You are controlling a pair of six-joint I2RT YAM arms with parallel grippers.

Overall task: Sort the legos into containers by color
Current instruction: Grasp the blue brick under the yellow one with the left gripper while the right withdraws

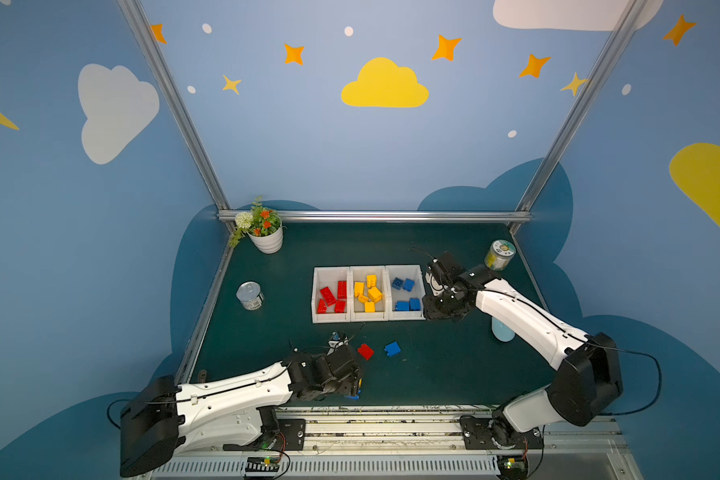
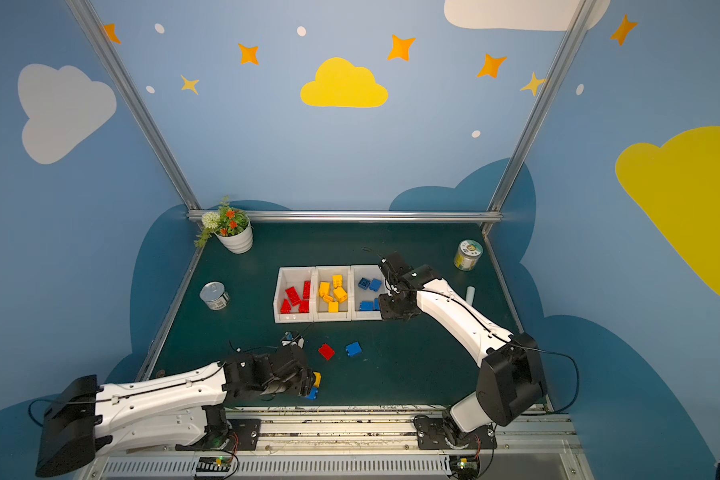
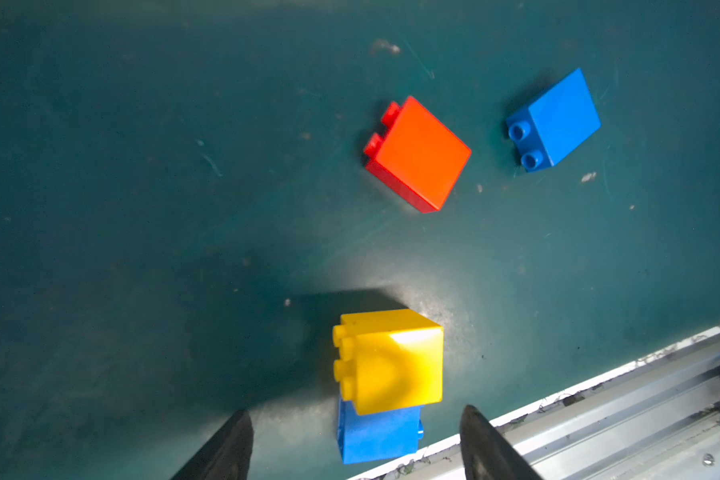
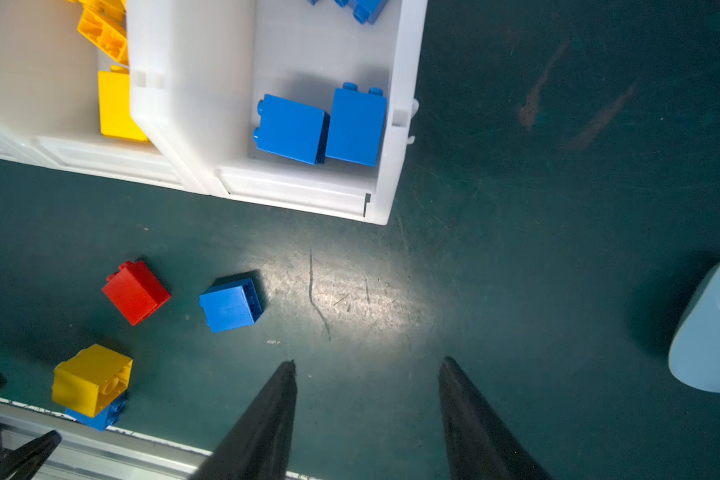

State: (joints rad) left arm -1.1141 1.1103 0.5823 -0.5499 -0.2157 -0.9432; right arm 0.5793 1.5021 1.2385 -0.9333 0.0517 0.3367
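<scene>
My left fingers (image 3: 233, 449) are spread and empty. Between their tips sits the yellow brick (image 3: 391, 361), stacked on a lower blue brick (image 3: 375, 436) right beside the front rail (image 3: 599, 399) of the surface. If I pinch low, I judge both bricks may lift together and blue would land among yellow. A glancing touch could tip the stack onto the rail. The red brick (image 3: 416, 153) and loose blue brick (image 3: 558, 120) lie further out. My right fingers (image 4: 267, 419), also spread and empty, hover near the blue container (image 4: 304, 195).
</scene>
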